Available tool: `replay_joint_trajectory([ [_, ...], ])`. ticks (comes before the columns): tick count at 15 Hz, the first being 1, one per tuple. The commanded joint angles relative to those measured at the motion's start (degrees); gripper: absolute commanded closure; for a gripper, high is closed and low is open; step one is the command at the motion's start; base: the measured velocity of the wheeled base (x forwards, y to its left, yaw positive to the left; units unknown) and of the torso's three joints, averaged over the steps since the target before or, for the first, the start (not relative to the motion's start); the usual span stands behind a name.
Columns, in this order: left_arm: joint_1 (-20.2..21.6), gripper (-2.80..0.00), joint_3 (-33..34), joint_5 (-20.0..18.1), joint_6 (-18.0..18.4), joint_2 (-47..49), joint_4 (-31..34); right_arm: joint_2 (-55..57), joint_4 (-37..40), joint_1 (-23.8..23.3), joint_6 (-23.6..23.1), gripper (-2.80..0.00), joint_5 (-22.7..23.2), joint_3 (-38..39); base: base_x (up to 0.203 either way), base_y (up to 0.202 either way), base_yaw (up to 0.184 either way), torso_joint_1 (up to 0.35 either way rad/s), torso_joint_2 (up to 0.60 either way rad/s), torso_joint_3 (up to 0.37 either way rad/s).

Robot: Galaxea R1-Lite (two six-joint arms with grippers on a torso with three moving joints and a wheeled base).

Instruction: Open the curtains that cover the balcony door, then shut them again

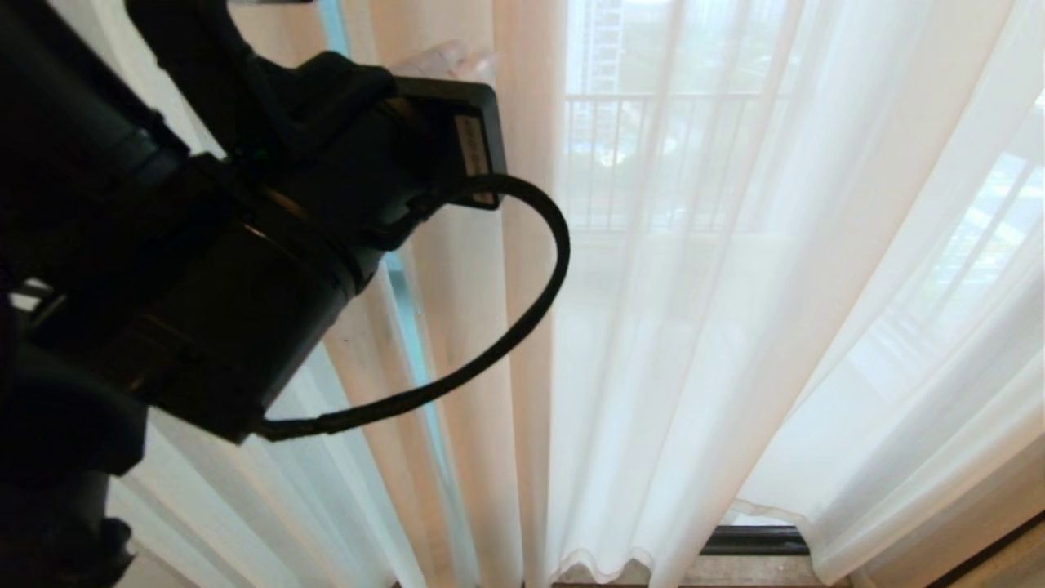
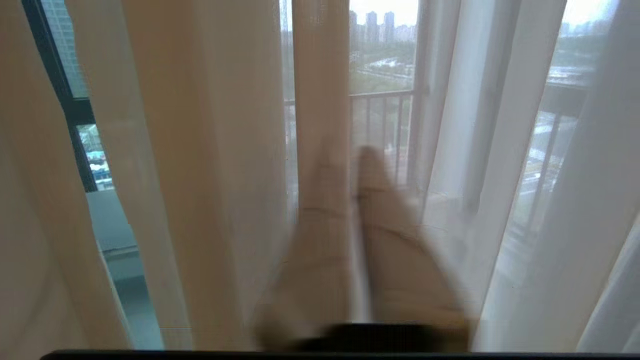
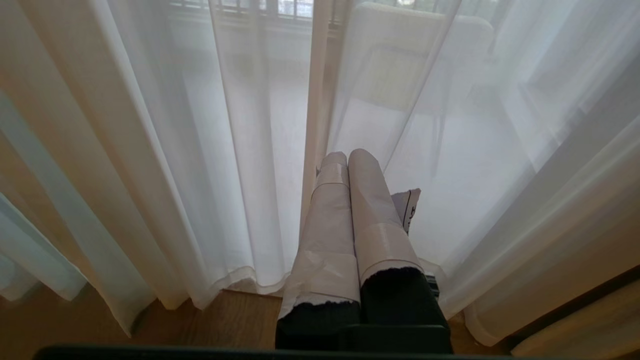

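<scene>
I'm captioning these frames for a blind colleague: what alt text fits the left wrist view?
The left end effector, blurred, is shut among sheer white curtains hanging in vertical folds. Through gaps in the fabric show a balcony railing and a hazy city skyline.

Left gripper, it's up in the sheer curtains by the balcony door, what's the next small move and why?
Probably draw the left gripper sideways, leaving the fold where it hangs. Its fingers look shut, with a strip of the sheer curtains visible behind the gap between them, and the fabric hangs across the glass, the balcony railing showing through. The right gripper hangs low by the hem, shut and holding nothing.
</scene>
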Motion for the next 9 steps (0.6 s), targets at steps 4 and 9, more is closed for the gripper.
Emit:
replay_joint_trajectory([
  [4,-4.0,0.00,4.8,0.1,0.0,-9.3,6.0,0.1,0.0,0.0,-0.1,0.00,0.0,0.0,0.000,0.000,0.000,0.000,0.00,0.000],
  [9,-2.4,0.00,17.5,-0.4,-0.3,-23.1,17.1,0.1,0.0,0.0,-0.1,0.00,0.0,0.0,0.000,0.000,0.000,0.000,0.00,0.000],
])
